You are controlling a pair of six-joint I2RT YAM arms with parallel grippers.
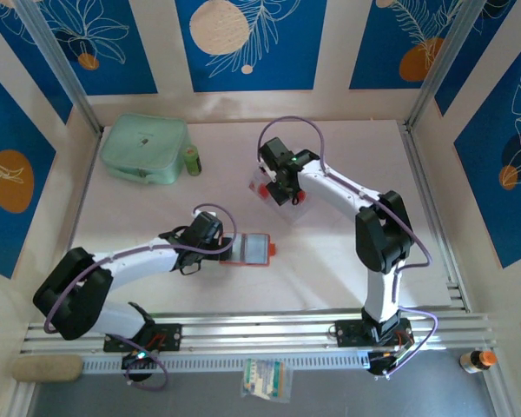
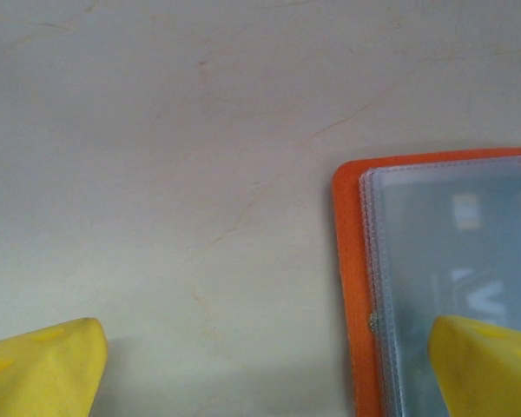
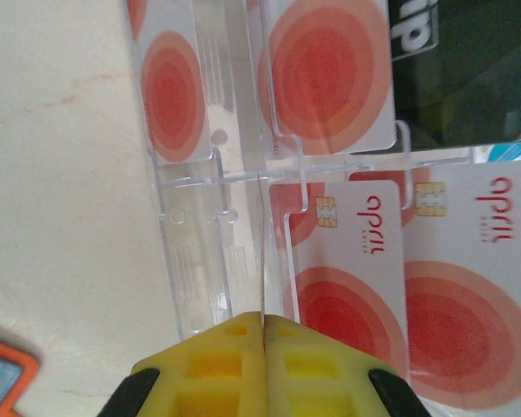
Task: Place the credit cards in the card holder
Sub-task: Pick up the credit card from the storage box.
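Right claw [image 3: 262, 328] is seen shut on a thin upright edge in the clear tray [image 3: 195, 261] of credit cards [image 3: 469, 295]; whether that edge is a card or a divider cannot be told, so the tray could be dragged or the card missed, while the left claw [image 2: 265, 365] is held wide open and empty over the open card holder [image 2: 347, 261] mid-surface.

The orange holder [image 1: 256, 248] lies open and flat mid-table, clear sleeves up; the white cards [image 3: 352, 287] with red rounds sit together behind it, rightwards

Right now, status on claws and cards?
Left claw open, straddling edge of orange card holder. Right claw shut at the clear tray of credit cards. Holder open, sleeves up.
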